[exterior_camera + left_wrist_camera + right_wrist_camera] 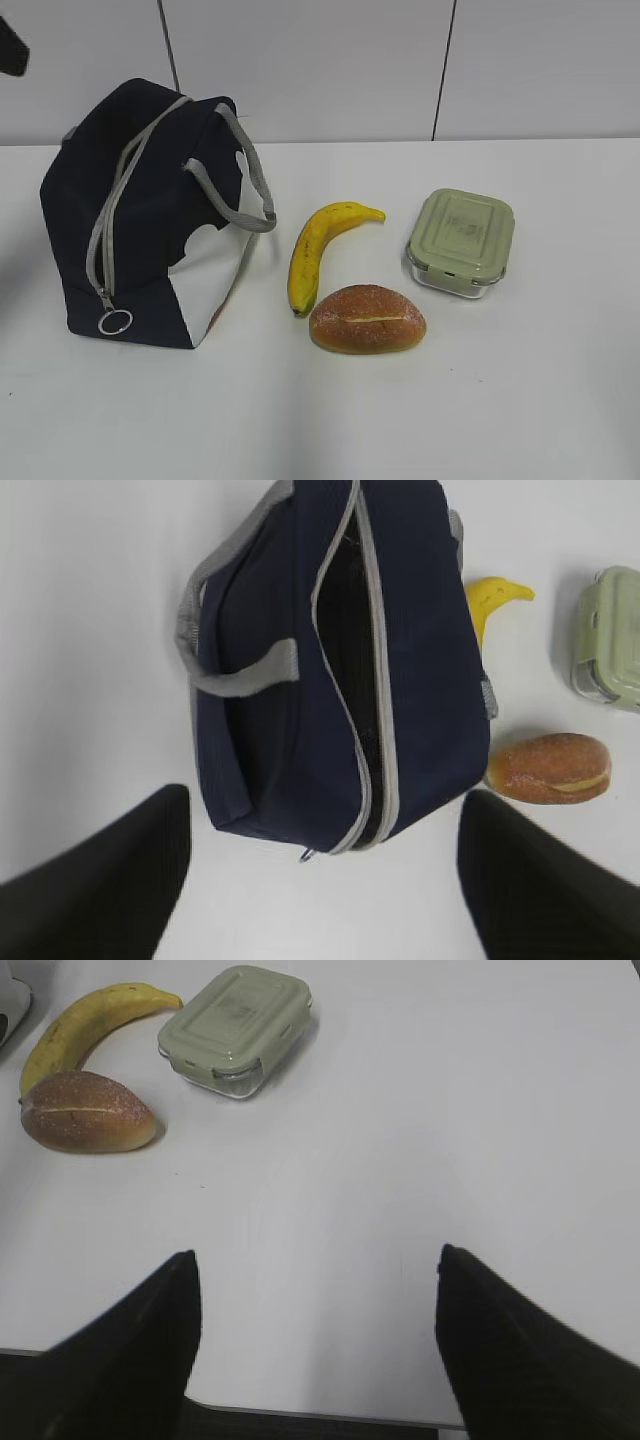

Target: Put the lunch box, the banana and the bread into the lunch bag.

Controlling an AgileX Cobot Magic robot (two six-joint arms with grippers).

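The white table [520,400] is smooth and matte, with wide bare room along its near edge and on the right; a pale panelled wall [300,60] closes the far side. The lunch bag [150,215], boxy navy fabric with a white lower corner panel, grey strap handles and a grey zipper ending in a ring pull, stands at the left; from the left wrist view its zipper gapes along the top over a dark interior. Just right of it lies the curved yellow banana [318,250], apart from the bag. The lunch box [461,242], rounded-rectangular with a sage-green lid over a clear base, sits farther right, well clear. The oval golden-brown bread [367,319], split lengthwise, lies nearest, close to the banana's lower tip. The left fingers [320,880] stand wide apart, holding nothing, above the bag's near end. The right fingers [315,1350] stand wide apart and empty over bare table near its edge, well short of the bread and lunch box.
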